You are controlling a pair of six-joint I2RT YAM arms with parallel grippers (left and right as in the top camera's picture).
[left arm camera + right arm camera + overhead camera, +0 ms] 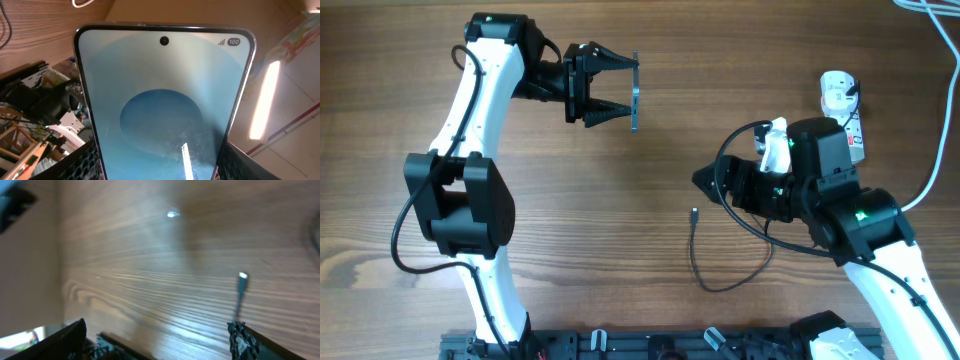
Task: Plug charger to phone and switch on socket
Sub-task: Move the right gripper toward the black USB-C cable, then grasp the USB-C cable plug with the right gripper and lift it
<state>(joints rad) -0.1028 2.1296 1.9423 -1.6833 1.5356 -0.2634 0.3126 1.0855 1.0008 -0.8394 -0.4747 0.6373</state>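
While clamping the phone (635, 92) by its lower end in the left pincer (628, 88), holding it edge-on beneath the overhead camera, well apart from the socket (838, 92) and to that socket's left. Showing, in the left wrist view, a pale blue screen with a dark lens dot near its top edge and a "100" mark in one corner; pressing black fingers (87, 162) against the phone's two long sides. Spreading the right pincer (705, 180) wide, gripping nothing between its fingers (67, 340), near the socket and to its lower left. Showing the charger (705, 282) lying on the wood surface (570, 230), farther from the socket than the right pincer: curling in a loose loop, ending in a small metal tip (243, 276), and running up to one finger of that pincer, making it impossible to tell whether touching. Partly covering the socket with the right arm (880, 240), exposing only its white rounded end and some red marks.
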